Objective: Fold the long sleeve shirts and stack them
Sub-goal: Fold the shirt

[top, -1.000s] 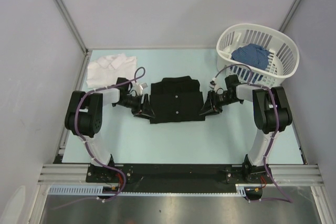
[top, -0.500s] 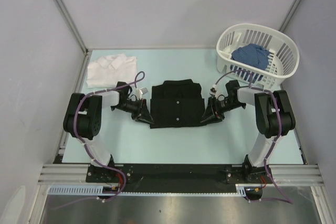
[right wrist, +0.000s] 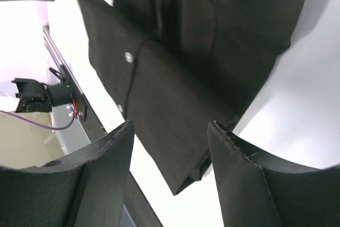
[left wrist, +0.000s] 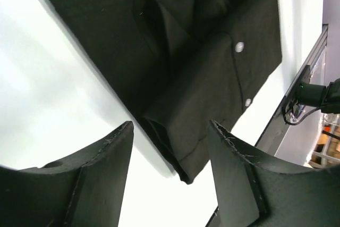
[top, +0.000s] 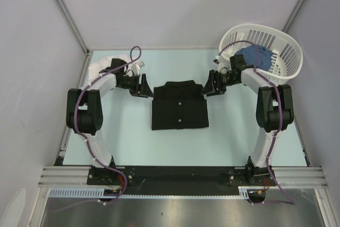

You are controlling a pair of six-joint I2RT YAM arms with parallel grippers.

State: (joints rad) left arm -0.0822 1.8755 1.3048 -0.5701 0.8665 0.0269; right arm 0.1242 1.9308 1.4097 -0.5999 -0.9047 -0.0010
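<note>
The black long sleeve shirt [top: 179, 107] lies folded into a rectangle at the middle of the table, buttons up. My left gripper [top: 148, 91] sits just off its far left corner. My right gripper [top: 206, 90] sits just off its far right corner. In the left wrist view the left gripper [left wrist: 170, 131] is open, with the folded shirt [left wrist: 207, 73] on the table beyond the fingertips. The right gripper [right wrist: 170, 128] is open too, with the shirt [right wrist: 180, 89] beyond it and nothing held. The white long sleeve shirt [top: 102, 65] lies folded at the far left, partly behind my left arm.
A white slatted basket [top: 287, 59] holding a blue cloth [top: 254, 56] stands at the far right corner, right behind my right arm. Grey walls close in the table on three sides.
Both grippers have moved from the shirt's side edges to its far corners and have opened. The black shirt stays flat on the table.
</note>
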